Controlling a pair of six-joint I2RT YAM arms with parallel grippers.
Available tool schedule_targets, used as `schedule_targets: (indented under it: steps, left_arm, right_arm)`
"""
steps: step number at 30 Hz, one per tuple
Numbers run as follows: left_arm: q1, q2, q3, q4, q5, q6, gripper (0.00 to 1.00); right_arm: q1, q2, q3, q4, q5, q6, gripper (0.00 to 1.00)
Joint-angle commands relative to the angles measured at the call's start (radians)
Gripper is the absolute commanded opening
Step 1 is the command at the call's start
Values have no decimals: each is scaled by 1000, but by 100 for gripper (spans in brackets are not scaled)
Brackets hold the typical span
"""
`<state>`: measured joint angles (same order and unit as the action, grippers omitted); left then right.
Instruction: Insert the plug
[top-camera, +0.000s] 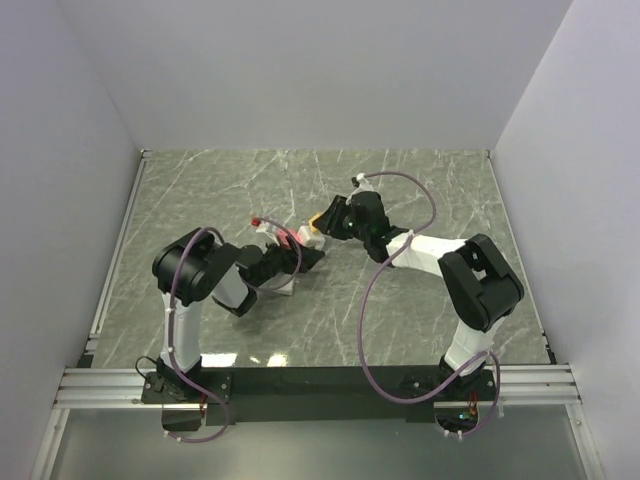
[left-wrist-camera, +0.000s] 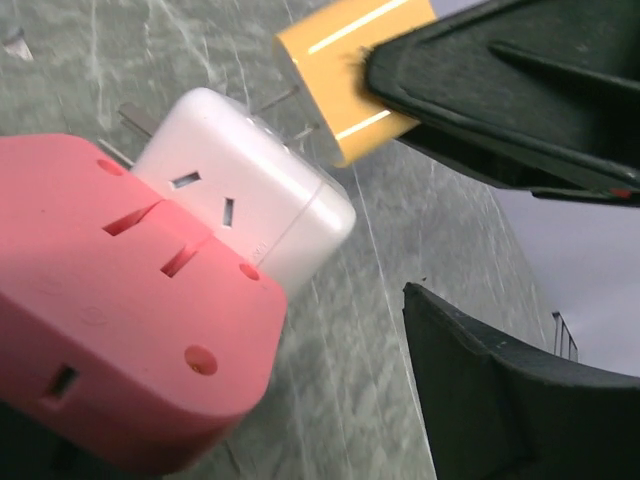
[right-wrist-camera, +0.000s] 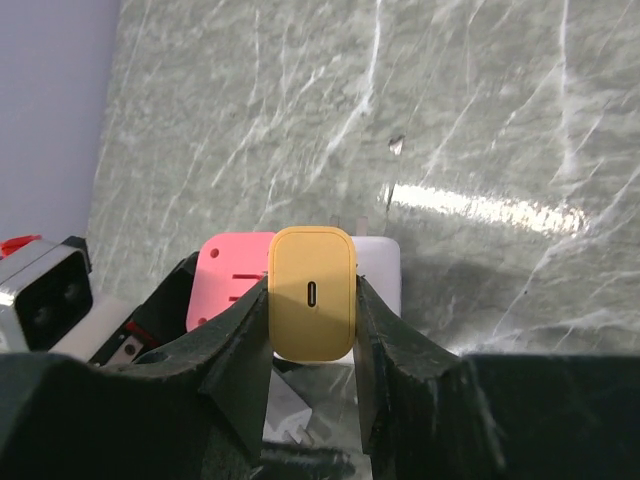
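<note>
Nearest: left tool, about the middle of the tabletop, well off every edge; wide open, with one finger in clear view, apart from the pink socket block, other finger mostly covered. Just past that, white adapter touching the far side of the pink socket block, slotted face toward the left wrist camera. Then yellow plug, pinched between both fingers of the right tool, closed down to the plug's width, nothing else held. Prongs bare, pointing at the white adapter's far edge, close to it, not in any slot. Judged step: final approach and line-up, insertion not yet done. Next move likely calls for shifting the plug over the slots, squaring the prongs to the slotted face, matching slot angle, then pressing straight in with the socket blocks braced from the left side. Pushing from here probably just skids off the rounded white corner.
</note>
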<state>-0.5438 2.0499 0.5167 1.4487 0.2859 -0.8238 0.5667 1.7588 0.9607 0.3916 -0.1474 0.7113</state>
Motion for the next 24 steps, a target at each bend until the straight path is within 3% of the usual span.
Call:
schedule_targets:
  steps: [1,6,17,21,24]
  left_arm:
    - [-39,-26,-78,-27,92,8,86]
    - [-38,-103,-130,-82,38,17,89]
    - [-38,-371,-173,-384,-13,61,91]
    - [-38,-465,-170,-581,-68,80,92]
    - [-38,-510,-170,-643,-102,91,93]
  right_arm:
    - [50,-7,3,-30,-31,-13,0]
    - [75,-5,6,-54,8,-24,0]
    - [125,-91,-8,-120,121,-73,0]
    - [128,-116,-17,-115,121,-82,0]
    - [131,-95,-4,-108,100,-82,0]
